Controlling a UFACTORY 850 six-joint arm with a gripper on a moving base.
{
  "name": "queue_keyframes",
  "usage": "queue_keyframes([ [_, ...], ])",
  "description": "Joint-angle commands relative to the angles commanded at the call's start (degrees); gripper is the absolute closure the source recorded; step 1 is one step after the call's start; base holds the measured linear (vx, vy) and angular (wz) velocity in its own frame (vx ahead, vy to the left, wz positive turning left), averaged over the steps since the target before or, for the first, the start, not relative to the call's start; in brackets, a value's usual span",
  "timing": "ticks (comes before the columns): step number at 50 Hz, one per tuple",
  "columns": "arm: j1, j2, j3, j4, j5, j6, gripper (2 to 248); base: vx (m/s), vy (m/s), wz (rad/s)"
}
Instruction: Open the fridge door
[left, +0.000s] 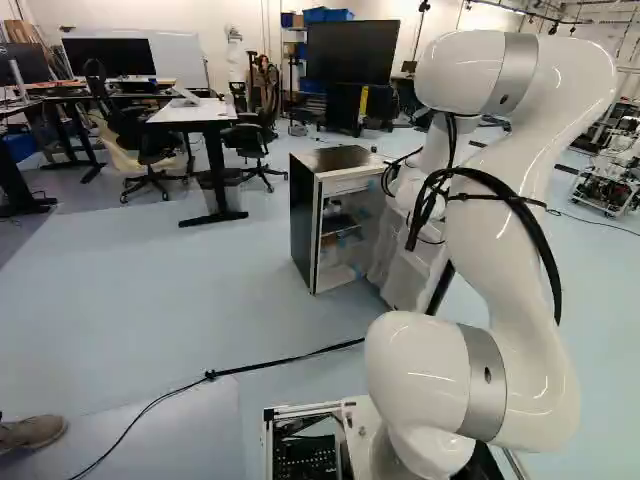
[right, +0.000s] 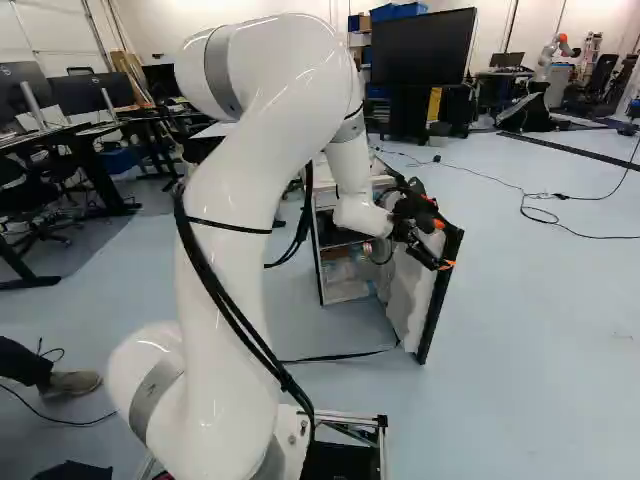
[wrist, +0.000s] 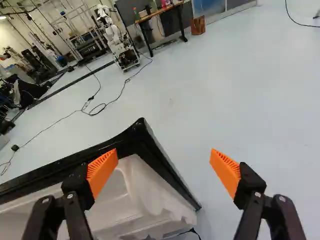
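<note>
- Floor (wrist: 225, 90): it spreads beyond the door and under the free finger, so nothing seen there would block a wider swing.
- Arm (right: 240, 200): the only one at work, it reaches forward and bends down to the door's upper part, its wrist on the open side of the fridge.
- Fridge (left: 306, 225): ahead of the base, upright, its front uncovered and its shelves showing.
- Door (right: 412, 290): already swung well out, upright, pale moulded inner side in sight, black rim around it. It seems the task is nearly done, with at most a further push left.
- Fingers (wrist: 101, 172): spread wide, gripping nothing. One lies over the door's black rim; the other is past the edge, above bare floor. Whether the first touches cannot be told. The door's corner (wrist: 140, 137) lies ahead, between them but much nearer the first, so any push would likely come from that one, sideways against the rim.
- Cable (left: 209, 374): it runs across the floor towards the door's foot and might snag there.
</note>
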Motion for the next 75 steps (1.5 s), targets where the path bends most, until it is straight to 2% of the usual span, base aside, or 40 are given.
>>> queue_keyframes([
  [21,-2.61,-4.30,-6.51,0.00,0.00,0.00,3,0.000,0.000,0.000],
  [51,-3.69,-11.13,-17.05,0.00,0.00,0.00,3,0.000,0.000,0.000],
  [63,-3.69,-11.37,-17.43,0.00,0.00,0.00,3,0.000,0.000,0.000],
  [75,-3.02,-9.07,-13.85,-0.68,0.00,0.00,3,0.000,0.000,0.000],
])
